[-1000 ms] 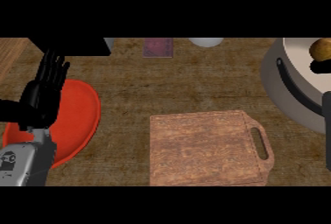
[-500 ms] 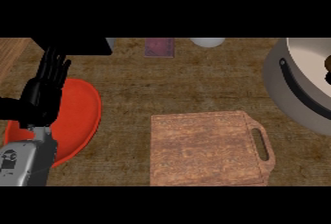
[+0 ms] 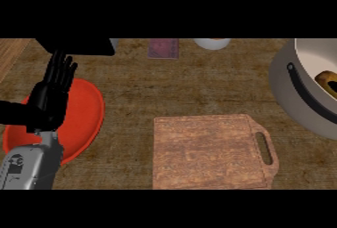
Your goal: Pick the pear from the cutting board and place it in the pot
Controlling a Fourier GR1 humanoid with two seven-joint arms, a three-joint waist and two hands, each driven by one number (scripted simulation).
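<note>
The left hand [image 3: 56, 87] stands upright at the view's left with its fingers straight and pressed side by side. It holds nothing and rests above the red plate [image 3: 89, 118], with its grey forearm [image 3: 30, 167] coming in from the lower edge. Of the right hand [image 3: 334, 86] only a dark patch at the far right edge may show. It lies against the pear, and I cannot tell whether it grips or has let go.

The pear [image 3: 324, 79], a tan-brown shape cut off by the edge, lies inside the pot [image 3: 293, 104], against its pale inner wall. The wooden cutting board [image 3: 207, 153] has nothing on it; its slotted handle points toward the pot.

So the task looks nearly done, with only 1 step left: release and withdrawal. To do it well, the pear should be low in the pot before it is freed. The hand should then rise straight up, clear of the rim and the black side handle [image 3: 301, 85], so the pot is not nudged.

The counter [image 3: 191, 84] is brown and coarse-grained. Along its far edge sit a black box [image 3: 76, 46], a small maroon square [image 3: 162, 48] and a white vessel [image 3: 212, 43]. A paler wooden strip [image 3: 12, 55] shows at the upper left.
</note>
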